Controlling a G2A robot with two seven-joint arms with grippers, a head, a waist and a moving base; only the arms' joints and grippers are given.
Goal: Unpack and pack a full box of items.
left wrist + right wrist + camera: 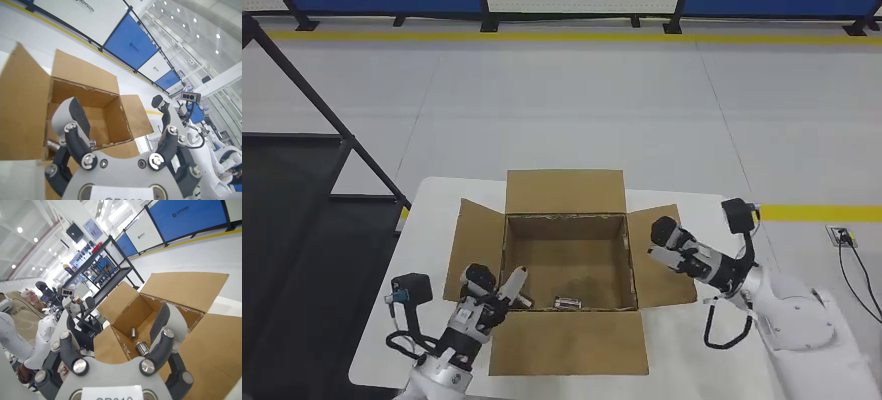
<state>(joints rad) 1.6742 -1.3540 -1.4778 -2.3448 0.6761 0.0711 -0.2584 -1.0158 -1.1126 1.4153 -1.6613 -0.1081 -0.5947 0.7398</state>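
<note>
An open cardboard box point(567, 255) stands mid-table with all its flaps folded out. On its floor near the front wall lie two small metal parts: a ribbed one point(568, 302) point(142, 348) and a plain cylinder point(133, 333) point(51, 143). My left gripper point(510, 282) point(121, 115) is open at the box's front left corner, just over the rim, holding nothing. My right gripper point(660, 240) point(115, 321) is open above the right flap point(662, 262), outside the box and also holding nothing.
The white table point(442, 230) has bare strips left and right of the box. A black metal rack point(302, 200) stands off the table's left side. The front flap point(567, 345) lies flat toward me.
</note>
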